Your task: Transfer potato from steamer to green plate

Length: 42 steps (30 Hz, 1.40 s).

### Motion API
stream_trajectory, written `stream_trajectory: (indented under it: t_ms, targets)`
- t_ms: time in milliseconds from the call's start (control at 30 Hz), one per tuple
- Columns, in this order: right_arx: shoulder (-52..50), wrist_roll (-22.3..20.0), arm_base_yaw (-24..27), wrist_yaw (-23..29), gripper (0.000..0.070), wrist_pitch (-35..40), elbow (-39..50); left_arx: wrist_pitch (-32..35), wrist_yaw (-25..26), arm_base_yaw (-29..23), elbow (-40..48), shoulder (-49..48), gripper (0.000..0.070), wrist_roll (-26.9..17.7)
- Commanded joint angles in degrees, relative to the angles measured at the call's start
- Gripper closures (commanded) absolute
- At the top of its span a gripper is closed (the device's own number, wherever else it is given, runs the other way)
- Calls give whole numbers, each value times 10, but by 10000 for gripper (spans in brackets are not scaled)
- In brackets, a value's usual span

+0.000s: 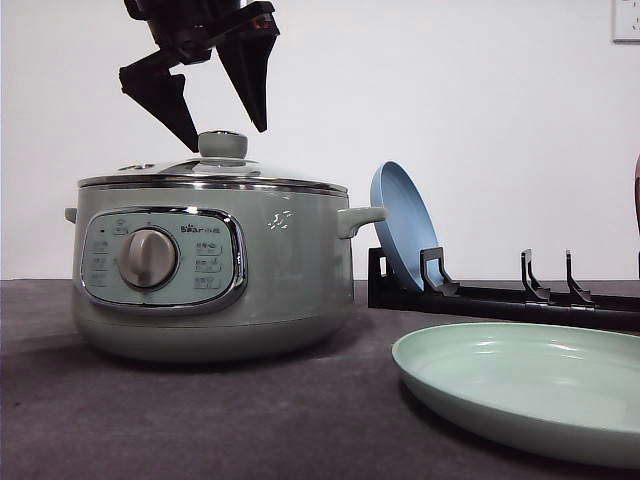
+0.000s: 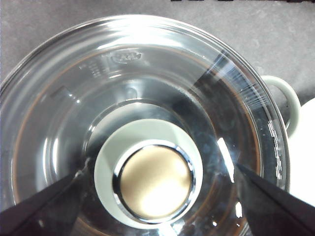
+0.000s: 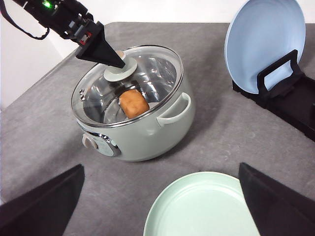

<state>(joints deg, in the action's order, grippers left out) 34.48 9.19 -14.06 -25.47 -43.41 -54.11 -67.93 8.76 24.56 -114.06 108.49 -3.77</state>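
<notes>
The big pale sage-green round electric steamer [image 1: 215, 270] sat on the dark grey table [image 1: 200, 420], its chrome-framed control panel and grey dial [image 1: 148, 258] turned toward the front camera. Its clear glass lid [image 3: 129, 83] was on, closed over the pot, and through the glass the orange-brown oval potato [image 3: 134, 103] could be seen lying inside, near the middle of the bowl.

The left gripper [image 1: 222, 128] hung just above the lid's green knob [image 1: 222, 144], its black fingers [image 1: 249, 72] spread wide, one to each side of the knob and not touching it. From the left wrist camera the knob's shiny metal cap [image 2: 155, 182] lay between the two finger tips, with clear gaps on both sides.

The wide, shallow pale mint-green plate [image 1: 530, 385] lay flat on the table to the steamer's right and nearer the front, bare. Behind it a smaller light-blue plate [image 1: 402, 225] stood tilted on edge in a black dish rack [image 1: 500, 298], close to the steamer's right side handle [image 1: 358, 219].

The right gripper [image 3: 162, 206] was held high over the green plate, its jaws wide apart, holding nothing.
</notes>
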Motion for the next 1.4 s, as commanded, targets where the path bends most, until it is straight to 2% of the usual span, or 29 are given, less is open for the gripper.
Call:
stream_trajectory:
  t_ms: [0, 133, 633, 833, 967, 1000, 1033, 1367]
  targets:
    - [2, -8, 0, 0, 67, 5, -3, 1, -3, 4, -17, 13, 127, -7]
    - [2, -9, 0, 0, 66, 6, -3, 1, -5, 6, -17, 14, 197, -7]
    - [2, -9, 0, 0, 66, 6, -3, -1, -10, 8, -17, 27, 208, -7]
    - [2, -9, 0, 0, 66, 6, -3, -1, -15, 11, -17, 28, 439, -7]
    - [2, -9, 0, 0, 66, 6, -3, -4, -15, 12, -17, 28, 653, -11]
    - [2, -9, 0, 0, 66, 5, -3, -4, -15, 12, -17, 28, 683, -12]
    - [2, -9, 0, 0, 66, 5, -3, -4, -15, 12, -17, 28, 700, -12]
    - [2, -9, 0, 0, 66, 5, -3, -25, -15, 12, -55, 25, 699, -11]
